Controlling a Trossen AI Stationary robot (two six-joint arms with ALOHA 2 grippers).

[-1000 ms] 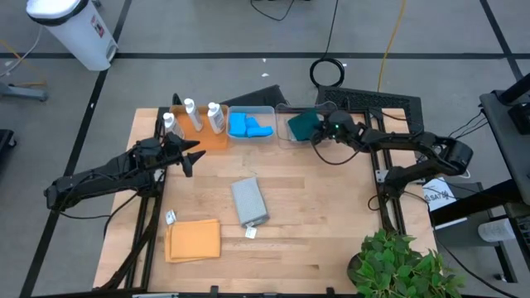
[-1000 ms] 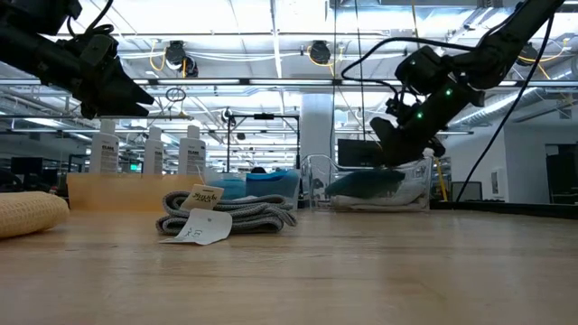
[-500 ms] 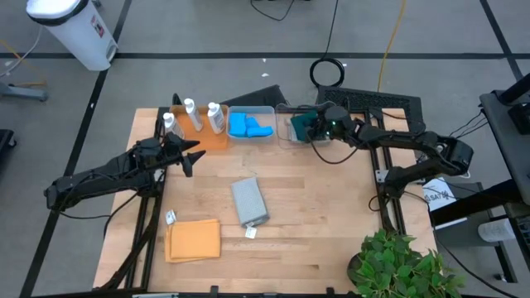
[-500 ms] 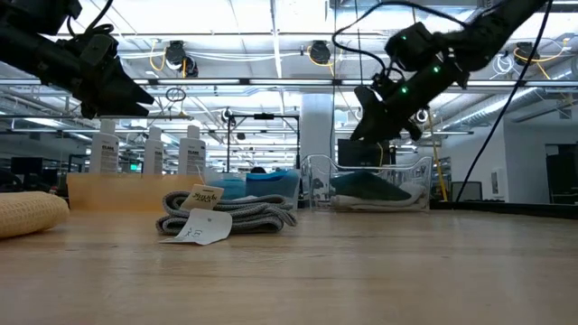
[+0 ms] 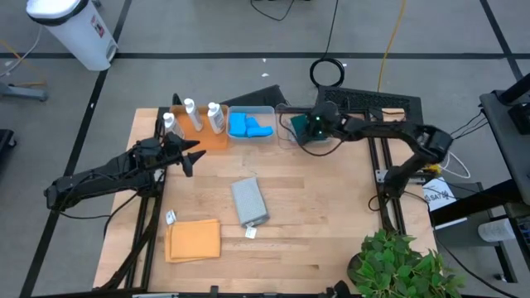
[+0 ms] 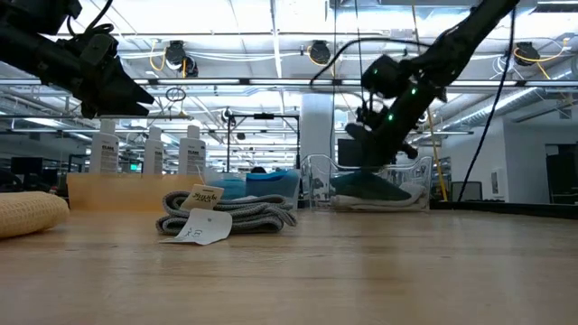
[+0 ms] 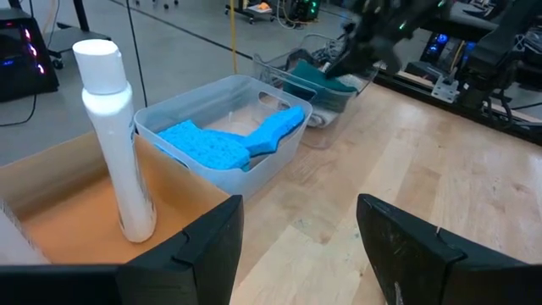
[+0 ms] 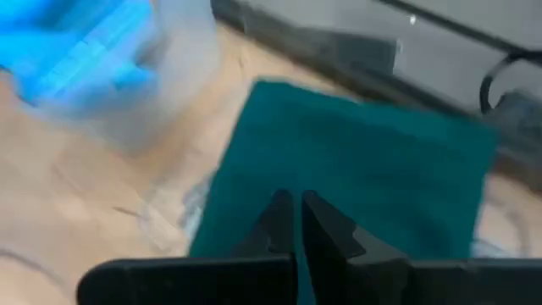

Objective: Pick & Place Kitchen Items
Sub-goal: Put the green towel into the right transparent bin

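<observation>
Green cloth point(image 5: 300, 126) beneath closed right fingers point(image 8: 295, 222)

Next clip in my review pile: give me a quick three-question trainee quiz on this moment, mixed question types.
1. True or false: the right pincer is shut above the dark green cloth in its clear bin.
2. Multiple choice: the blue sponges lie in A) the orange tray, B) a clear bin, C) on the bare table.
3. Fill in: the cloth lying at the middle of the table is ____.

Key: 1 true. 2 B. 3 grey; the grey cloth lies there, with the orange cloth nearer the left front corner. The left pincer waits open by the white bottles.
</observation>
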